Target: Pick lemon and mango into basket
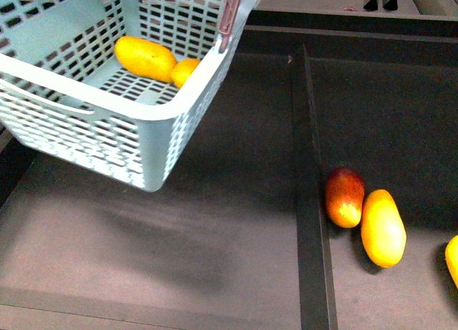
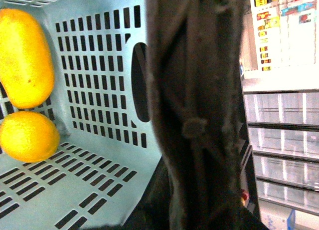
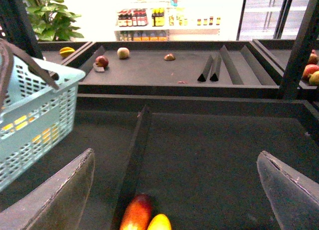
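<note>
The light teal basket hangs tilted above the dark shelf at the upper left. On its slotted floor lie the orange-yellow mango and the smaller yellow lemon, touching each other. In the left wrist view the mango and lemon lie against the basket's wall. The brown handle fills the middle of that view, and my left gripper is shut on it, its fingers mostly hidden. My right gripper is open over the shelf, with nothing between its fingers.
A dark red-and-yellow mango and a longer orange-yellow fruit lie side by side right of the raised divider. Another yellow fruit shows at the right edge. The back shelf holds scattered fruit and wedge dividers.
</note>
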